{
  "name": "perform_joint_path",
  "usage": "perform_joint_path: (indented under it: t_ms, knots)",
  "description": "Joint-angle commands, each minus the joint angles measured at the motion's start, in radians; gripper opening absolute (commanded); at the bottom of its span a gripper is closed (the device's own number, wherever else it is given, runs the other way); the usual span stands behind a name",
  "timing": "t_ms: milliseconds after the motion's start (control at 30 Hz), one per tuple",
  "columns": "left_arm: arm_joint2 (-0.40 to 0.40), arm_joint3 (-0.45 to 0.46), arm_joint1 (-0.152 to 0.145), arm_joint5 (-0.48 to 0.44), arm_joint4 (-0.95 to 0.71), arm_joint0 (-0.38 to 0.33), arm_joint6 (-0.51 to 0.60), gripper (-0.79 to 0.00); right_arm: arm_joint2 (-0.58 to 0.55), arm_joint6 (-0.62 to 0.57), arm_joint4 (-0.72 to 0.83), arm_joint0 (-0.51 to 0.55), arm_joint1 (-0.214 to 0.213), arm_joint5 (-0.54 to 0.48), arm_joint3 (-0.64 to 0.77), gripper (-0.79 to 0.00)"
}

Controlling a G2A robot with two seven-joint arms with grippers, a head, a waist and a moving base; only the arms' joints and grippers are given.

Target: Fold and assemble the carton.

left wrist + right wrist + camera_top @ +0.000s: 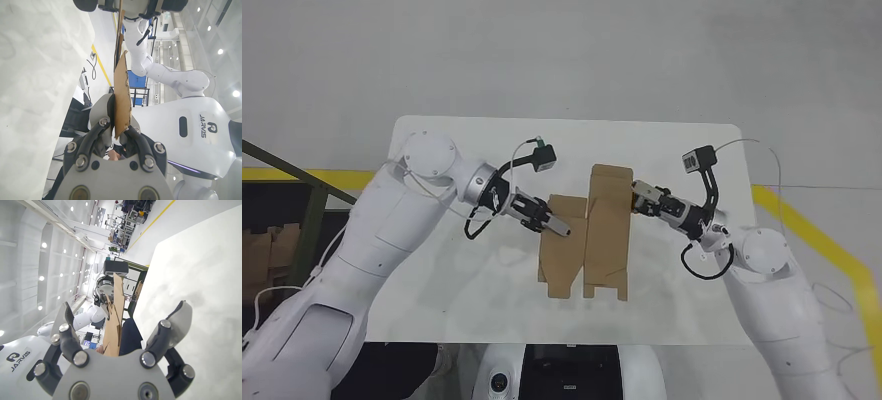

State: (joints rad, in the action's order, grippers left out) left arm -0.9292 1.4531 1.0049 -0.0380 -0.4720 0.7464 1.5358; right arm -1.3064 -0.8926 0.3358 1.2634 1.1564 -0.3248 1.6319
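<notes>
Clearly the left gripper (121,106) is clamped tight on one edge of the flattened carton (587,235), the cardboard pinched between its fingers. Opposite, the right gripper (124,308) is spread wide (neither finger visibly touching), with the carton's other edge between its fingers, over the table (442,290).

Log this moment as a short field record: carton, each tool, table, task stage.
carton: brown carton, flat-folded, not opened into a box, spanning between both arms
left tool: left tool shut on one edge of the carton
right tool: right tool open wide, the carton's opposite edge inside the gap, not clamped
table: white table, under the carton
task stage: carton not yet assembled
</notes>
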Motion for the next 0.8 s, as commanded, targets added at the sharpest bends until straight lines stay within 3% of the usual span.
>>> perform_joint_path:
  t_ms: [0, 200, 567, 667, 767]
  knots:
    - [0.005, -0.008, -0.001, -0.011, -0.006, -0.008, 0.000, -0.785, 0.006, -0.005, 0.006, 0.002, 0.000, -0.003, 0.002, -0.092]
    - [0.018, -0.016, -0.002, -0.023, -0.015, -0.016, 0.000, -0.785, 0.017, -0.007, -0.001, 0.003, -0.001, 0.009, 0.002, -0.394]
    - [0.035, -0.025, -0.008, -0.021, -0.031, -0.025, 0.000, -0.785, 0.031, -0.031, -0.008, -0.005, -0.005, 0.001, -0.004, -0.631]
    - [0.037, -0.028, -0.010, -0.023, -0.032, -0.028, 0.000, -0.785, 0.031, -0.034, 0.002, -0.005, -0.006, -0.003, -0.001, -0.785]
    - [0.035, -0.034, -0.010, -0.020, -0.027, -0.030, -0.003, -0.785, 0.032, -0.041, 0.004, -0.007, -0.007, -0.004, 0.007, -0.785]
